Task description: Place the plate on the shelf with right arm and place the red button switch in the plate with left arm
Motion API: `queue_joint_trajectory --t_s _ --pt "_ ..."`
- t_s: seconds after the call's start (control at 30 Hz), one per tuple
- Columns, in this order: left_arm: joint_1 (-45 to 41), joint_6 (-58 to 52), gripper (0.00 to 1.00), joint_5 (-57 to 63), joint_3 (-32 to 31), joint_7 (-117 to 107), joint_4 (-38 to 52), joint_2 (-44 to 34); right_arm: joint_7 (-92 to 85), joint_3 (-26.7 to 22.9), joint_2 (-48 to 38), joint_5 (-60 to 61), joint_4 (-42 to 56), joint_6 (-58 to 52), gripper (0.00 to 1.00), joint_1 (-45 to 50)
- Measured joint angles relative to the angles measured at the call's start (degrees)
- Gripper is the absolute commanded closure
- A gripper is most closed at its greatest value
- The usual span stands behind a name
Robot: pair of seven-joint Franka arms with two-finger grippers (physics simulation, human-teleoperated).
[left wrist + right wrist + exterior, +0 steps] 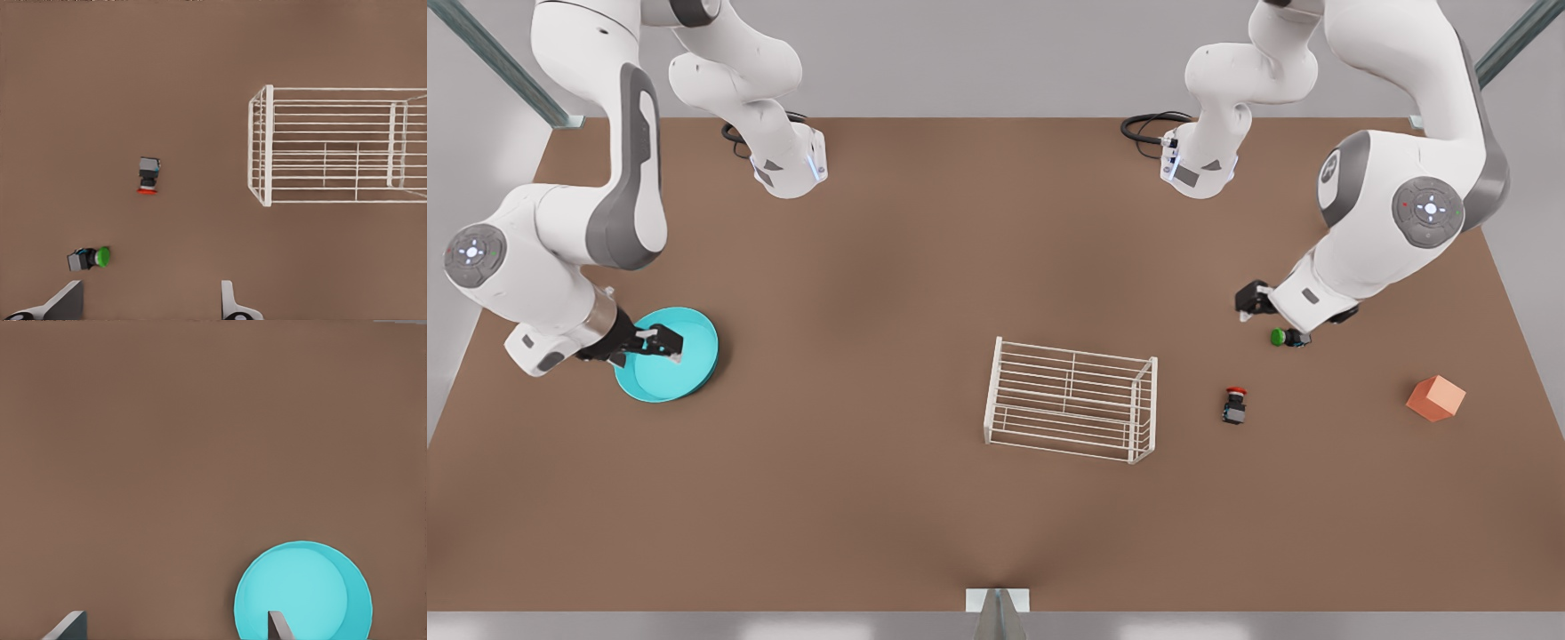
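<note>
Your right pincer (660,345), fingers spread and empty, hovers over the round turquoise plate (694,373); straddle its rim squarely. The left pincer (1249,302), likewise spread, waits.

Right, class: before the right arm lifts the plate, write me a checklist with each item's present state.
1. Right gripper open: ok.
2. Its fingers straddle the plate rim: cannot tell.
3. Plate resting on the table: ok.
4. Shelf upright: ok.
5. Left gripper open: ok.
6. Left gripper at the red button switch: not ok, it is by the green button switch.
</note>
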Motion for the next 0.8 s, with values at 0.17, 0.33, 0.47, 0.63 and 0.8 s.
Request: queue_joint_trajectory --t_s 0.17,0.33,0.47,0.63,0.8 --pt "2.15 0.91 0.0 0.17 0.24 1.06 -0.66 2.25 -1.17 0.65 0.31 -1.37 0.12 0.15 0.0 0.04" --pt "4.63 2.06 0.0 0.59 0.07 1.64 -9.63 -0.35 -3.87 0.4 3.6 -1.98 1.19 -1.26 0.0 -2.62" --pt "4.16 1.64 0.0 1.6 -3.34 0.14 -9.74 0.39 -7.96 0.33 6.6 2.46 -0.23 -1.43 0.0 -9.68" --pt "4.53 -1.14 0.0 2.18 -3.92 -1.26 -7.88 0.01 -15.41 0.67 8.64 6.78 -4.89 1.93 0.0 -13.19" --pt "4.46 -3.69 0.0 0.48 -3.84 -1.28 -7.16 0.77 -23.98 0.71 9.9 7.8 -7.17 7.87 0.0 -16.16"
